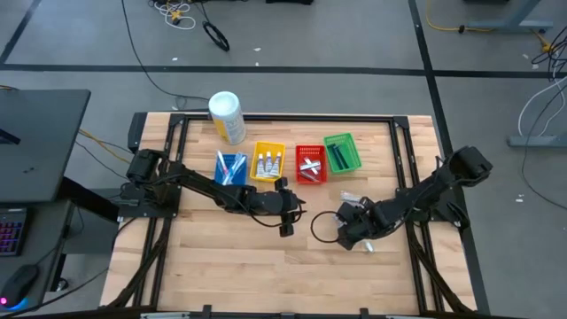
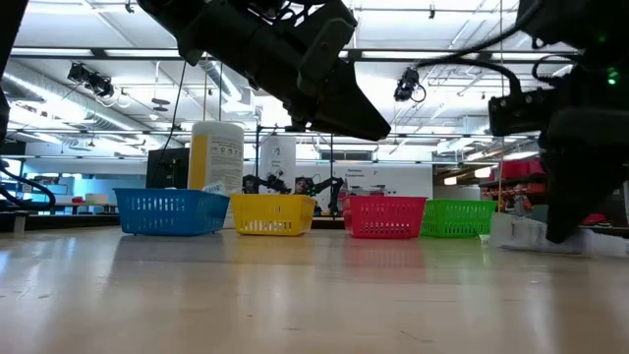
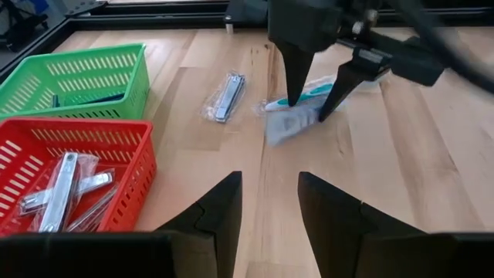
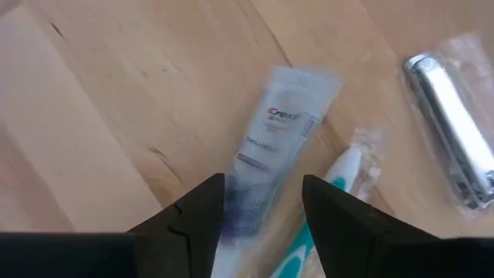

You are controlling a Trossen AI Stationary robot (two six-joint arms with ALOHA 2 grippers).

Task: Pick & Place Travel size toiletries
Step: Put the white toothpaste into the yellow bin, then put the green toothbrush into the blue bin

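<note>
From the high view I see four baskets in a row at twelve o'clock on the worktop (image 1: pixel 221 257): blue (image 1: pixel 230 168), yellow (image 1: pixel 268 161), red (image 1: pixel 310 164), green (image 1: pixel 342 152). The left hand (image 1: pixel 285 211) hangs mid-worktop at about six o'clock from the yellow and red baskets. The right hand (image 1: pixel 353 221) sits at three o'clock from it, low over the loose items.

In the low view the left arm (image 2: pixel 295 59) is raised clear of the worktop, while the right arm (image 2: pixel 580 147) reaches down to it on the far side.

In the left wrist view my left hand (image 3: pixel 268 205) is partly spread and holds nothing. Ahead, the right hand's fingers (image 3: pixel 297 73) straddle a bagged toothpaste tube (image 3: pixel 289 123), with a wrapped nail clipper (image 3: pixel 226 96) just beside it toward the green basket (image 3: pixel 77 77). The red basket (image 3: pixel 116 147) already holds clippers.

The right wrist view puts the right hand (image 4: pixel 262 208) partly open and gripping nothing, the Crest toothpaste tube (image 4: pixel 274 147) lying between its fingers, a teal toothbrush (image 4: pixel 328 189) touching the tube's side, and the nail clipper (image 4: pixel 451 131) nearby.

My worry: closing here could catch the toothbrush wrapper along with the tube, or the slick plastic could slip out as the hand lifts.
</note>
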